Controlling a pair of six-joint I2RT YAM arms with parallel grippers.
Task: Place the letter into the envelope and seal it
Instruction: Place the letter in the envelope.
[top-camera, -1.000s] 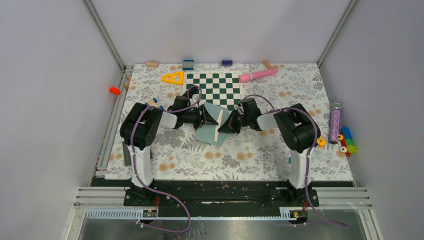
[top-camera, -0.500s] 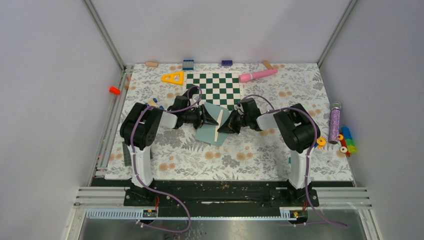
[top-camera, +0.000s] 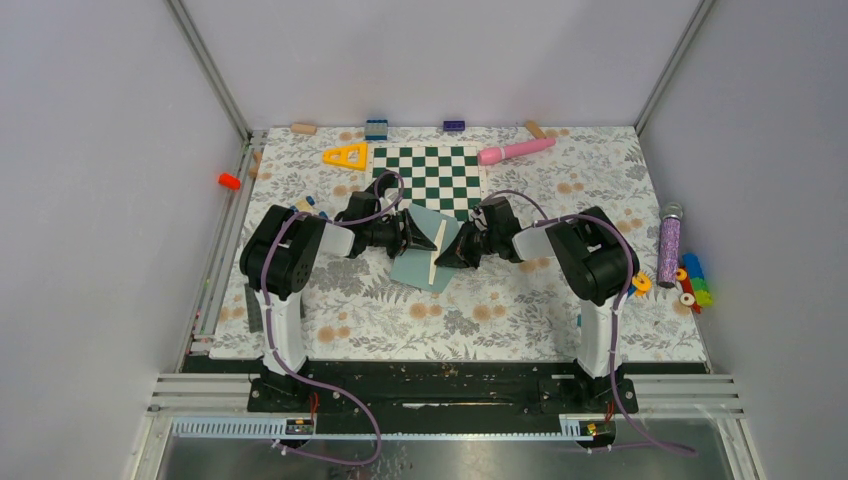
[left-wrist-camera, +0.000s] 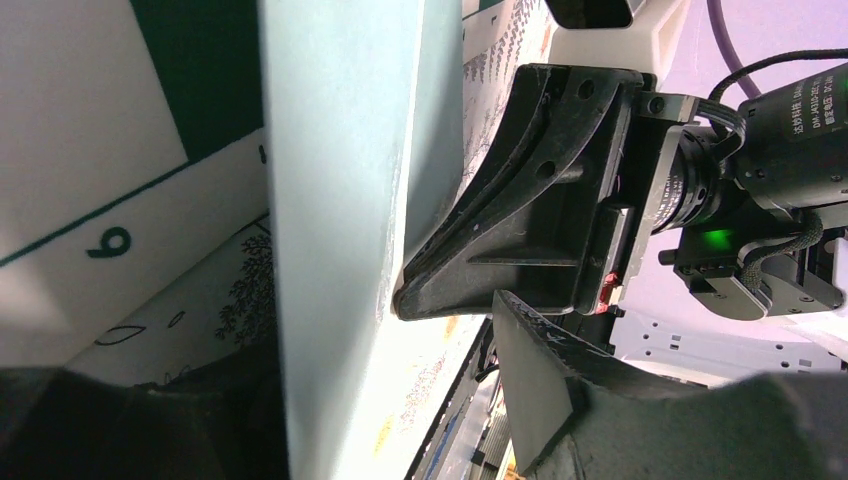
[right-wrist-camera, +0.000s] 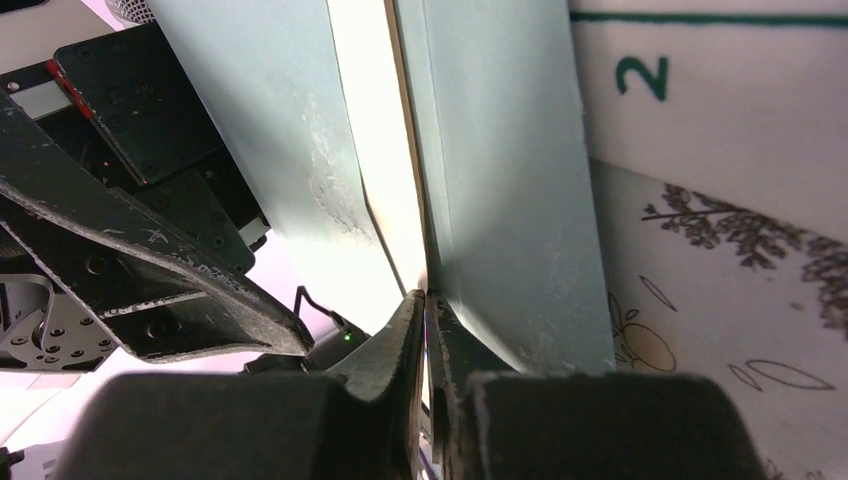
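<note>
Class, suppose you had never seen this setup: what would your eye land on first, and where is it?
First, at mid-table, the black left fingers and right fingers flank a muted teal paper envelope. The cream edge of a tan paper letter shows in it. Just behind lies a green-and-white checkered chessboard, with a pink wand-shaped toy at its far right corner.

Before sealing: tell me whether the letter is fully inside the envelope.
Not fully: a cream strip of the letter shows between the envelope's teal panels.
</note>
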